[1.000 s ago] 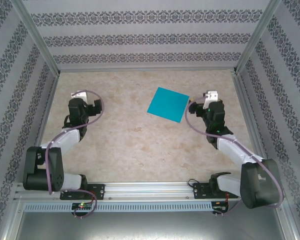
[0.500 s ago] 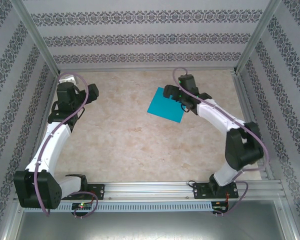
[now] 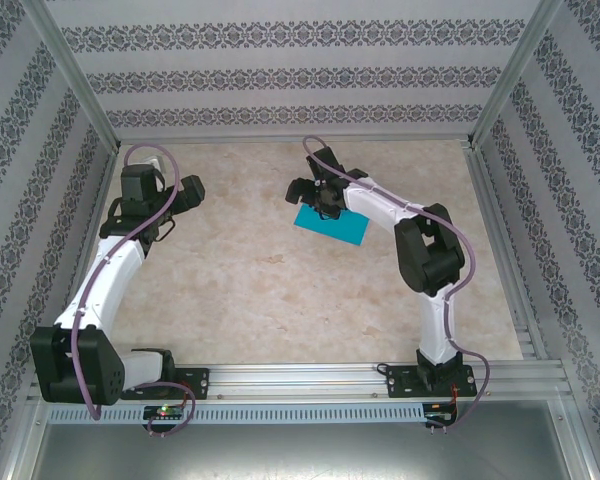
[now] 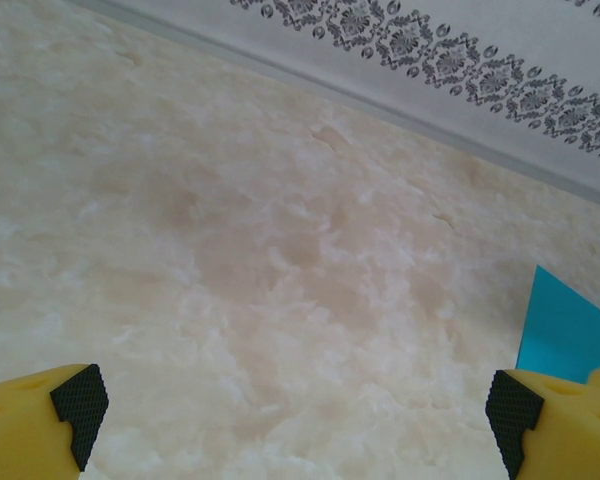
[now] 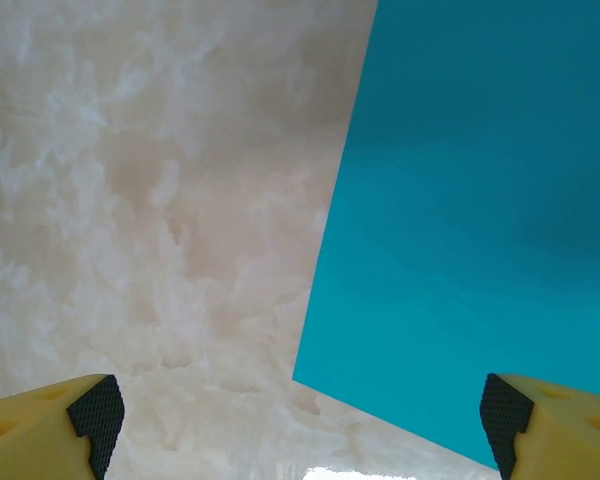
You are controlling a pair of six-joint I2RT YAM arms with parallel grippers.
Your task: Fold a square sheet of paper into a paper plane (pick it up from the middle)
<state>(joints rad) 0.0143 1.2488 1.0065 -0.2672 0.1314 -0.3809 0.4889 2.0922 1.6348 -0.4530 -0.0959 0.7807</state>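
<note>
Square sheet of paper (image 3: 338, 228): flat on the marbled table (image 3: 240, 290), right of centre, toward the far wall. Right gripper (image 5: 300, 412): hanging over the sheet's left edge, jaws spread wide, grasping nothing (one pad above teal, the other above bare table). Left gripper (image 4: 295, 405): well apart on the left side, likewise wide open and empty, teal corner showing beside one fingertip.

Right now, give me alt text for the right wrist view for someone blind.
A flat teal-blue square sheet of paper covers the right side, lying on a beige marbled table. The right arm's open yellow jaws frame the bottom corners.
</note>
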